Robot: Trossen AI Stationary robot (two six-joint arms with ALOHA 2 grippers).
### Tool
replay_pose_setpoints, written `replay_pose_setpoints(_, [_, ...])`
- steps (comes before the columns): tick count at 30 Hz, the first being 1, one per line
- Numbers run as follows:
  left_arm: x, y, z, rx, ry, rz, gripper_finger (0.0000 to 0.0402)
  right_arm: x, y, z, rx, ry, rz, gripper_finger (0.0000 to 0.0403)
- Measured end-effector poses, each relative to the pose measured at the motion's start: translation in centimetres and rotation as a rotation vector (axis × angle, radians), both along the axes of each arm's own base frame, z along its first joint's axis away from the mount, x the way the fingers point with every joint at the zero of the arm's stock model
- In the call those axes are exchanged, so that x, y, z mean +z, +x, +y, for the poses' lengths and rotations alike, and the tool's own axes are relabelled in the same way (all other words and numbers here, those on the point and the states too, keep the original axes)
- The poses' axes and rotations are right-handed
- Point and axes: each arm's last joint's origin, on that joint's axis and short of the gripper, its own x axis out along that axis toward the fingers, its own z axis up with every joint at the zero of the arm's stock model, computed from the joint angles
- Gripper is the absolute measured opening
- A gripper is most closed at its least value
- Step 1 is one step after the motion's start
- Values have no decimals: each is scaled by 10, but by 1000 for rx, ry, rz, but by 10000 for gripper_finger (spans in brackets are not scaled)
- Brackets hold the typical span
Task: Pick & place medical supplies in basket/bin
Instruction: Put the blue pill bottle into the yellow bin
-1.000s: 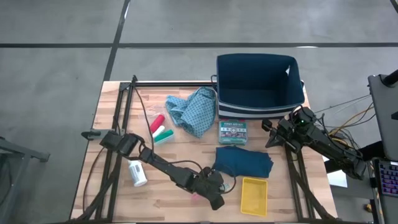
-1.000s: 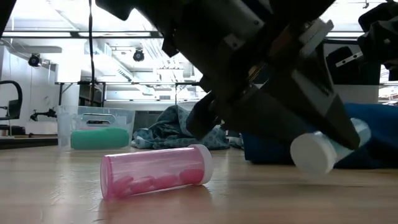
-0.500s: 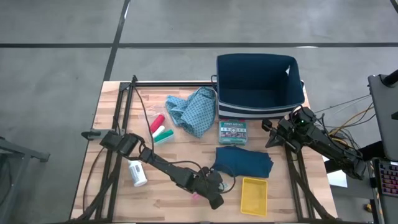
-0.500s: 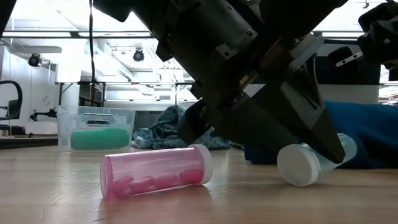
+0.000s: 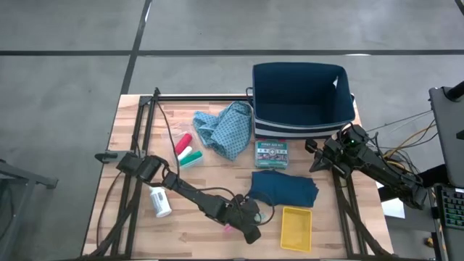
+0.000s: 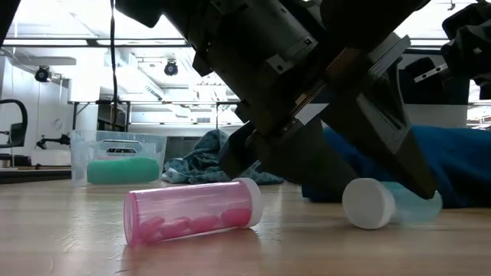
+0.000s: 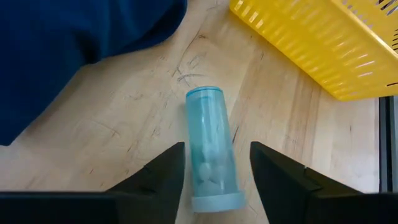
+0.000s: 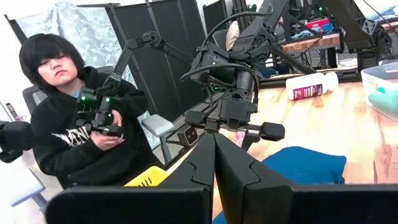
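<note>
Straddling the pale blue vial (image 7: 211, 154), the left gripper (image 7: 213, 168) stands spread, fingers flanking its sides, long axis running straight ahead between them

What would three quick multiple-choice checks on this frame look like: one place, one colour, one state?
1. The blue vial lies:
A in the bin
B on the table, between the left gripper's fingers
C on a shelf

2. The tray beside the dark teal cloth is:
A red
B green
C yellow

3. The left jaws are:
A open
B shut on the vial
C shut on nothing

Answers:
B, the left wrist view shows the vial flat on the wood with a finger on each side.
C, it is plainly yellow in the high view.
A, there is a gap on both sides of the vial.

The right gripper is parked shut at the table's right side.
</note>
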Motion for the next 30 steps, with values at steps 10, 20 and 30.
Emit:
replay_pose_setpoints(10, [22,4,1,-12,97,-117,220,0,0,0,0,0,0,8])
replay_pose_setpoints(20, [82,2,11,-129,423,-277,168,0,0,0,1,0,0,8])
replay_pose_setpoints(30, [135,-8,22,-206,501,-370,121,0,0,0,0,0,0,8])
